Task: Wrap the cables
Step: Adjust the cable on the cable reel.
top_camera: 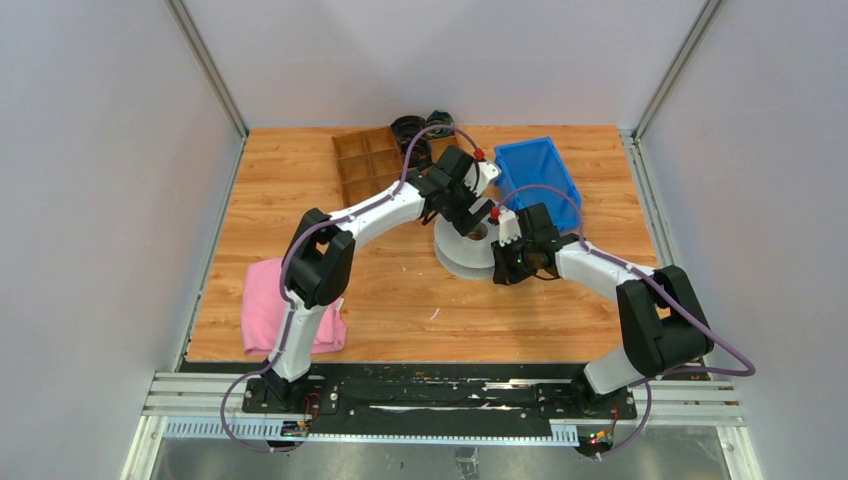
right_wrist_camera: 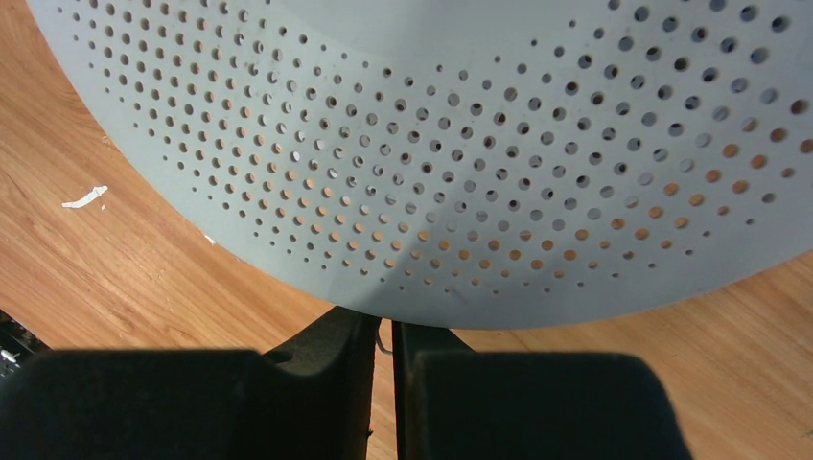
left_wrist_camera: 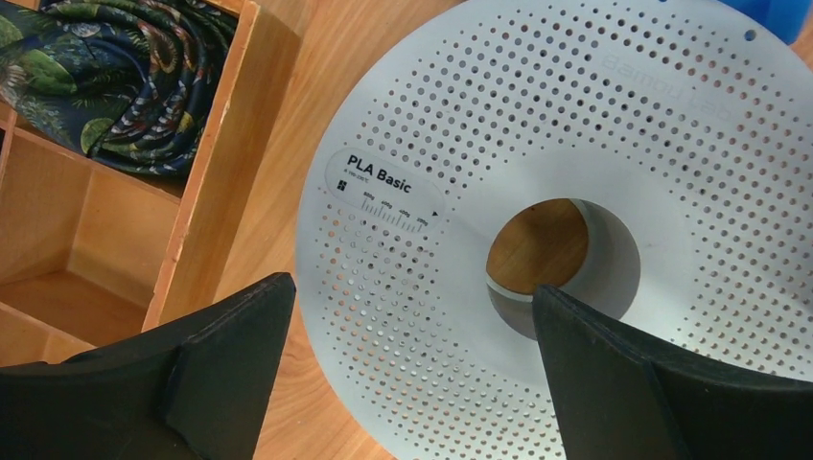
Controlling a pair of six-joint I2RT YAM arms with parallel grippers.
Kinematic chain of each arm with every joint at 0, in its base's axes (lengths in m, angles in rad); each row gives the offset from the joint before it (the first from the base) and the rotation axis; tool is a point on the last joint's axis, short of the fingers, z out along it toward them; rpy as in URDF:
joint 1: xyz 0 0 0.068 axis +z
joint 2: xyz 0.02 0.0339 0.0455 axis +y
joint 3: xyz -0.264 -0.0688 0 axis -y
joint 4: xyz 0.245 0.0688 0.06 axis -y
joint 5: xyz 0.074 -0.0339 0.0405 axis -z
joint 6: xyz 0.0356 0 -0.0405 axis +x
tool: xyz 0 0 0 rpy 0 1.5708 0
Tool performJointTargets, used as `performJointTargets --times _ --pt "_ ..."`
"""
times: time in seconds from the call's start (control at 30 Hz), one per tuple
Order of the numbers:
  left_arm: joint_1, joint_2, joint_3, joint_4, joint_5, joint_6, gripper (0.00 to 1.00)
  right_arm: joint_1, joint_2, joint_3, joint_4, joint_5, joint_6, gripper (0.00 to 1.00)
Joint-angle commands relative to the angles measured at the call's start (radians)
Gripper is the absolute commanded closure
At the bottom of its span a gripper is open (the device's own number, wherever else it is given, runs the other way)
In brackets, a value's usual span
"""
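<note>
Right gripper [right_wrist_camera: 388, 331] is pinching together just below rim of perforated grey spool [right_wrist_camera: 479, 144] | left gripper [left_wrist_camera: 412, 292] is hovering, jaws wide apart, over hub hole [left_wrist_camera: 537, 244] | spool is lying at middle of desk [top_camera: 400, 310], beside blue bin [top_camera: 540, 175] near far edge.
</note>
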Motion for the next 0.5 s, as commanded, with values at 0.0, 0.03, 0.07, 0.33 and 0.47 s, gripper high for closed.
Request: performJointTargets --times 0.0,0.03,0.07,0.33,0.47 --pt "-0.006 0.041 0.025 -0.011 -0.031 -0.005 0.04 -0.008 -0.018 0.009 0.016 -0.009 -0.017 0.91" --pt "-0.006 0.042 0.021 -0.006 -0.037 -0.009 0.05 -0.008 -0.019 0.008 0.017 -0.011 -0.017 0.91" --pt "-0.006 0.042 0.017 0.001 -0.039 -0.010 0.07 -0.009 -0.022 0.006 0.019 -0.012 -0.018 0.91" --pt "-0.006 -0.003 -0.061 0.054 -0.062 -0.067 0.22 -0.010 -0.013 0.015 0.021 -0.016 -0.019 0.91" --pt "-0.006 -0.073 -0.192 0.115 -0.107 -0.137 0.29 -0.010 -0.010 0.027 0.021 -0.018 -0.020 0.91"
